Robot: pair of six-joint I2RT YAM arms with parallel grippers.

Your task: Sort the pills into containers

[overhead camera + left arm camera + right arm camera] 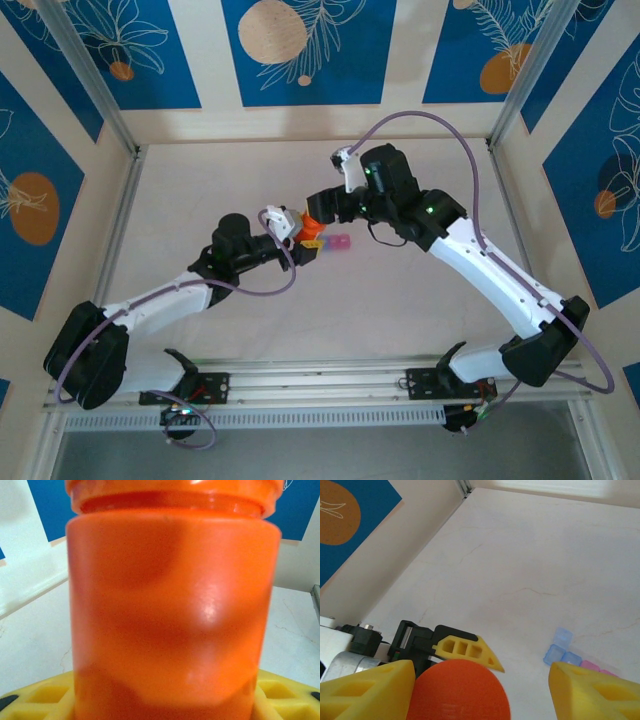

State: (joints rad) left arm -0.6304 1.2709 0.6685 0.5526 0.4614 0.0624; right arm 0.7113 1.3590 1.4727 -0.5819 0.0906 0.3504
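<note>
Left gripper (297,232) clamped on the orange bottle (170,610), right gripper (482,667) open astride its lid (460,692): close off-centre and you may tilt it, spilling pills left of the containers (565,652).

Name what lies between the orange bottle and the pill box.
Bare tabletop separates orange bottle from pill box, per the right wrist view.

Left arm (170,295): stretched forward and to the right, well above the table. Left gripper (303,243): clamped on an orange bottle (170,615). Right arm (480,260): bent inward to the left. Right gripper (480,692): over the bottle's top, yellow fingers (367,690) spread apart.
</note>
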